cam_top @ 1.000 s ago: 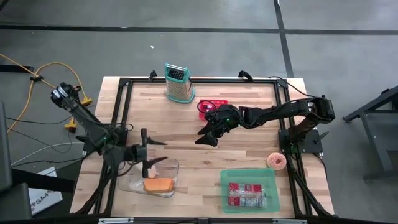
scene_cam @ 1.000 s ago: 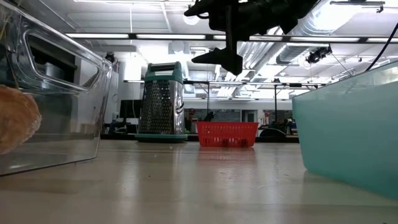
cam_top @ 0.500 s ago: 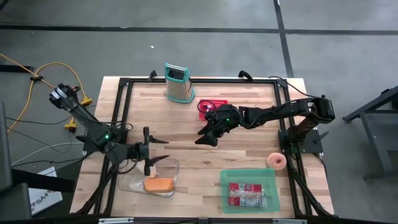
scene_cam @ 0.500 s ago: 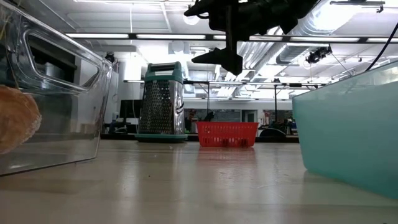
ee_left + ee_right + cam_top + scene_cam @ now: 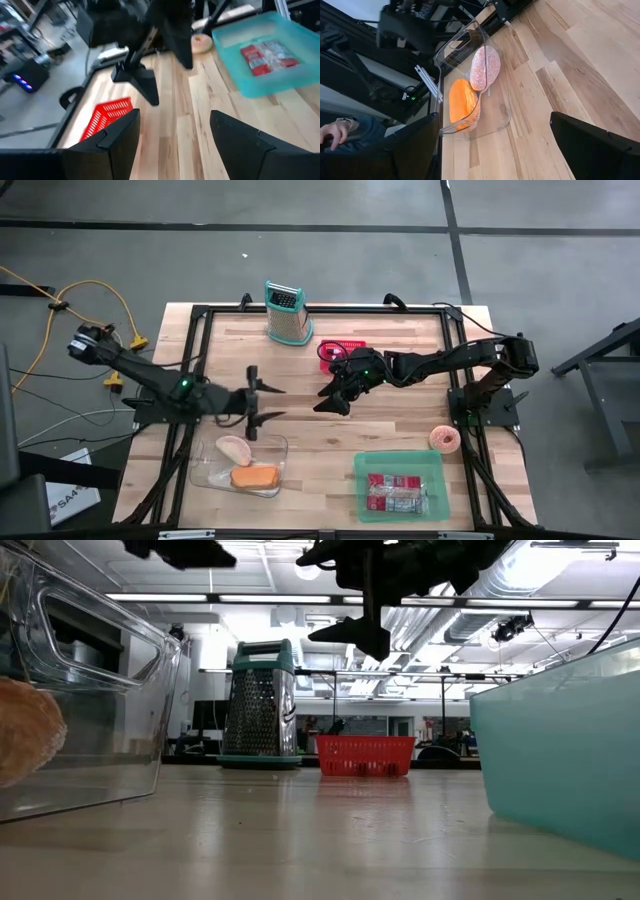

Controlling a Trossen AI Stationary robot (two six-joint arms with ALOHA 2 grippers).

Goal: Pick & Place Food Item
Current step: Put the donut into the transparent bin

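Note:
A clear container [image 5: 270, 455] stands near the table's front left. In it lie a pink speckled round food item [image 5: 237, 448] and an orange one [image 5: 255, 477]; the right wrist view shows both [image 5: 485, 67], [image 5: 462, 102]. My left gripper [image 5: 272, 403] hovers open above the table, just beyond the container's far side, and holds nothing. My right gripper [image 5: 322, 402] hangs open over the table's middle, also with nothing in it. A teal bin [image 5: 400, 460] at the front right holds a red packaged item [image 5: 397, 492]. A donut [image 5: 444, 439] lies on the table by the right edge.
A metal grater [image 5: 286, 312] and a small red basket [image 5: 342, 350] stand at the far side. The black frame rail [image 5: 190, 350] runs around the table. Bare wood lies between container and bin. A person's hand [image 5: 330, 131] shows beyond the table.
My left gripper has swung from over the clear container toward the table's far edge and a little right, staying open. The pink food item, hidden under it before, now shows lying in the container. My right arm has kept still.

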